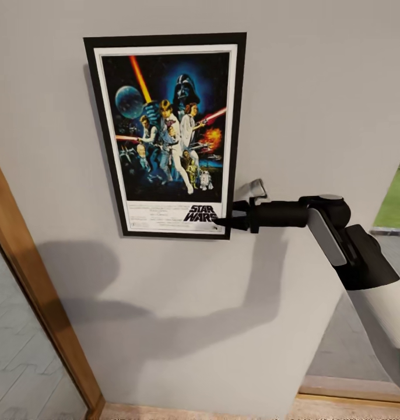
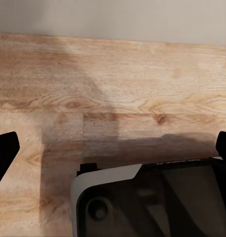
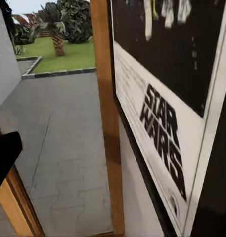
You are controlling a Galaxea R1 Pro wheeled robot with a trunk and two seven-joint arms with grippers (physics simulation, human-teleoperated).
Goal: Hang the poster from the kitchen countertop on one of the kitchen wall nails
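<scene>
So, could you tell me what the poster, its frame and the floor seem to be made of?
The poster looks like matte printed paper: flat colour art, white border, no glare. Its frame is a thin black band, plastic or painted wood; I cannot tell which. The floor looks like pale wood planking, with visible grain and knots.

Black-framed, white-bordered Star Wars poster (image 1: 168, 134) flat against plain off-white wall (image 1: 316, 99), upper centre of head view. Right gripper (image 1: 223, 222) at poster's lower right corner, touching frame edge; black-and-white arm (image 1: 363, 268) runs off to lower right. Wood-framed window (image 1: 31, 280) at lower left. Pale wood plank floor (image 2: 117, 84) under left gripper (image 2: 113, 148).
</scene>
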